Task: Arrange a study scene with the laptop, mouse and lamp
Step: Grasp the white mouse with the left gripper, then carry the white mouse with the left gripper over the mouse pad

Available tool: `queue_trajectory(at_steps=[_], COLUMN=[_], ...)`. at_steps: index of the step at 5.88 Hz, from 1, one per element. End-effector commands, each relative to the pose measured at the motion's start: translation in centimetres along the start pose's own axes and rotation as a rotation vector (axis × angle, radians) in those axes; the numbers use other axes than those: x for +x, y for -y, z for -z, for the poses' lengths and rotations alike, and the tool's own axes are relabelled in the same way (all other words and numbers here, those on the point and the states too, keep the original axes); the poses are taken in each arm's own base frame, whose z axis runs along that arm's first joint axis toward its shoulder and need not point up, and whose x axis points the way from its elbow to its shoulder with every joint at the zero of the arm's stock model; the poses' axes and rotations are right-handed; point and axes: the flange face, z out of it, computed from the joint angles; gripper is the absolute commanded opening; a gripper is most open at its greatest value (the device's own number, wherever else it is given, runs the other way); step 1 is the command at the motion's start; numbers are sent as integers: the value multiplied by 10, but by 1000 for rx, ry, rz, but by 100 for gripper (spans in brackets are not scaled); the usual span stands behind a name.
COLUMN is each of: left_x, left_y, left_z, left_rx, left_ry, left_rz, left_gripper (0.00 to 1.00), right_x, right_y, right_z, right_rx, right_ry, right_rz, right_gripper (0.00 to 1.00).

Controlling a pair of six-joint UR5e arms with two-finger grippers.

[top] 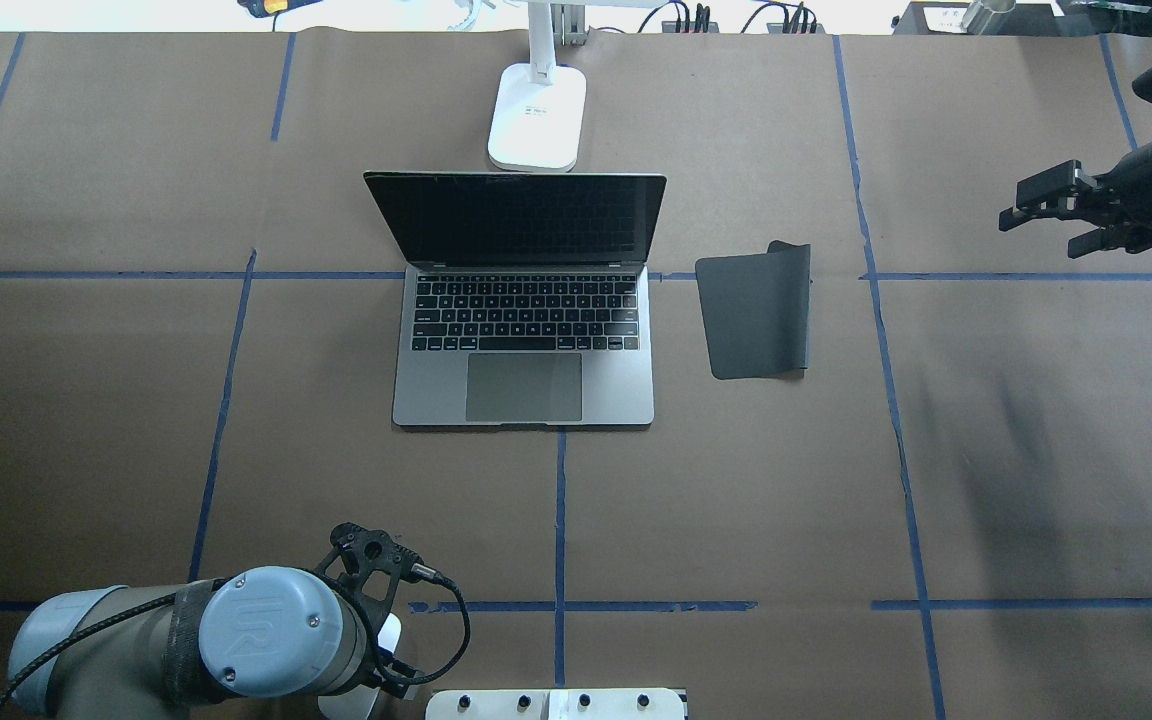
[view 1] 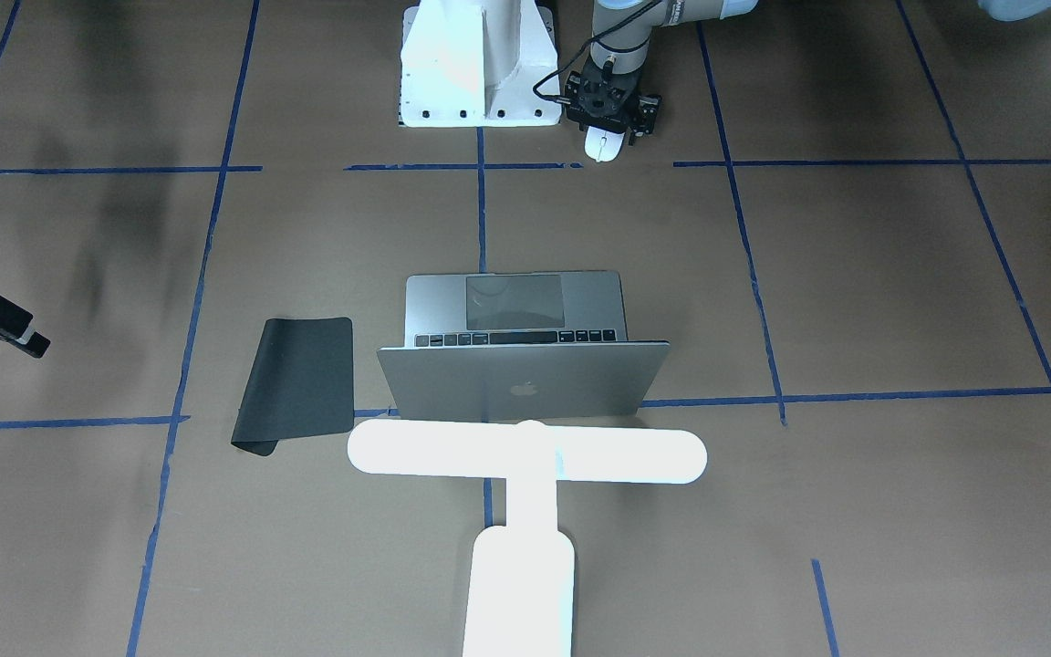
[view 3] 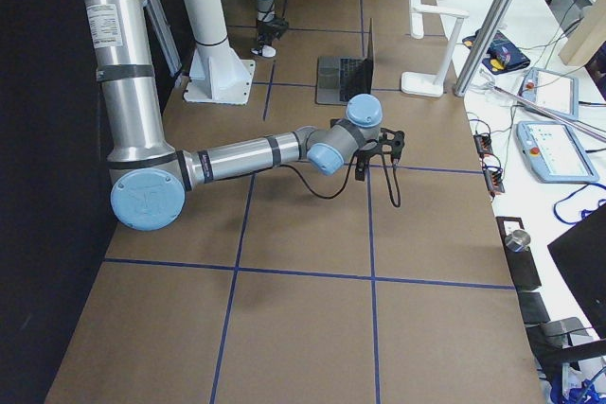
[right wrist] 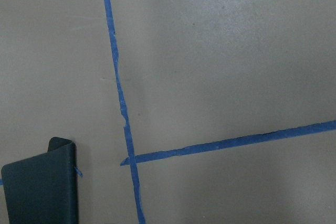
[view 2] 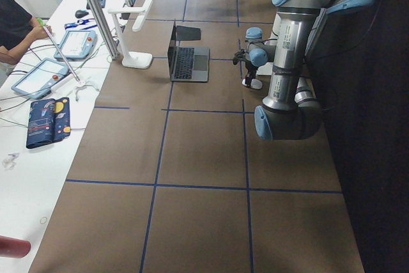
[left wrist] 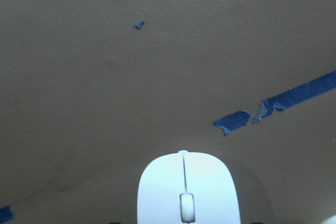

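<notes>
Mouse lay by the robot's base under the left gripper, its jaws open. Laptop and lamp looked placed, and the pad likely awaited the mouse. The right gripper hung wide, holding nothing.

Overhead view. The left arm enters at 7 o'clock. Its wrist is bent down, so the left hand points straight at the counter close to the robot's base. Its jaws stand wide open. The right arm reaches in at 3 o'clock with its forearm about level. The right hand hangs above the counter, pointing nearly straight down, jaws parted.
</notes>
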Motion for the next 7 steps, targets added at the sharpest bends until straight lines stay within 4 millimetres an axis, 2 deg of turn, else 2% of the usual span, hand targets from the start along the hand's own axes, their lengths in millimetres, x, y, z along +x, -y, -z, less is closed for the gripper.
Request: queue_trajectory(at_steps=[1, 2, 3, 4, 6, 7], left_x=[0, 0, -3, 16, 50, 74], left_y=[0, 4, 13, 38, 98, 131], left_z=[1, 15, 26, 55, 98, 106], left_rx=[1, 17, 18, 61, 154, 181], left_ry=[-1, -19, -35, -81, -142, -151], left_rz=[-2, 2, 18, 28, 49, 63], left_gripper=[23, 4, 2, 1, 1, 1], right_x=[0, 1, 3, 3, 6, 7], right_y=[-1, -1, -7, -8, -8, -8], right_z=[0, 1, 5, 8, 9, 11], right_rx=[0, 0, 2, 3, 5, 7], right_ry=[0, 0, 1, 5, 4, 5], right_rz=[1, -1, 1, 3, -1, -3], right_gripper=[100, 100, 100, 100, 100, 100])
